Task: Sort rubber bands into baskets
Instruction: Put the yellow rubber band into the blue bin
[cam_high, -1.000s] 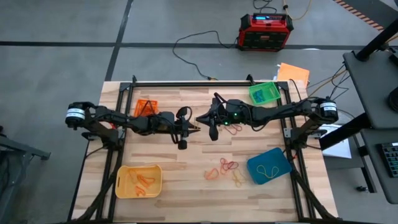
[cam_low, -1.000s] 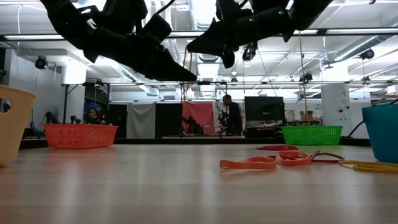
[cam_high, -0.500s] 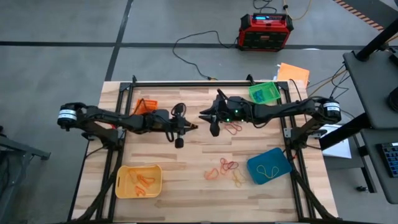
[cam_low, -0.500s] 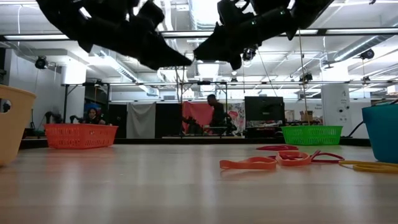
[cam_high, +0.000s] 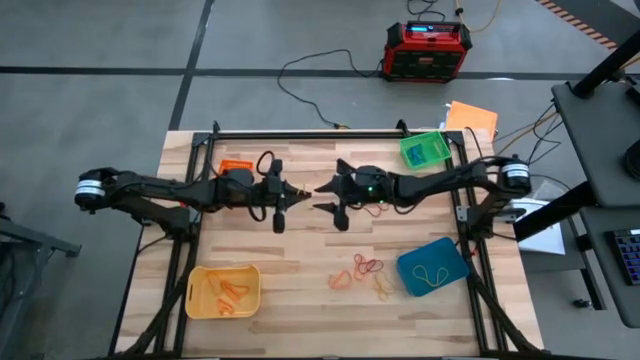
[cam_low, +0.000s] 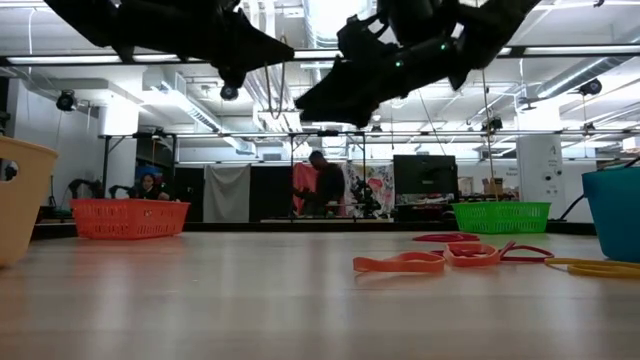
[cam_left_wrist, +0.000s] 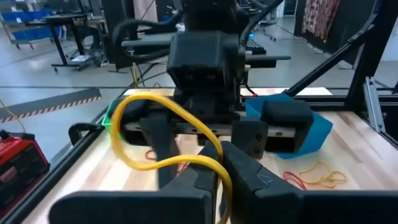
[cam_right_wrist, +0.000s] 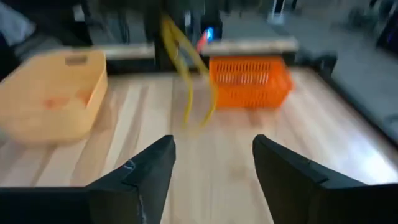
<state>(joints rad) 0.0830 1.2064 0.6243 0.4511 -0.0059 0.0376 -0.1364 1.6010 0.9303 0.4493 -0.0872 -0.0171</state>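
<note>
My left gripper hovers over the table's middle, shut on a yellow rubber band. My right gripper faces it a short way to the right, open with nothing between its fingers; the band shows just ahead of them. More rubber bands lie flat on the table at the near right, and a few under the right arm. The baskets stand toward the corners: orange, green, blue and yellow. My left gripper pinches the yellow band at one spot of its loop between its two fingers. The fingers lie about level, pointing toward the table's right. The rest of the loop hangs free in the air, slack and clear of the table.
A red-black box with black cables stands on the floor beyond the far edge. The yellow basket holds several bands, the blue one a yellow band. People show in the room behind the table.
My right gripper has opened and let go of the yellow band. My left gripper, shut on the band, has drawn back toward the table's left and a little toward the far edge, so the two grippers now stand apart.
</note>
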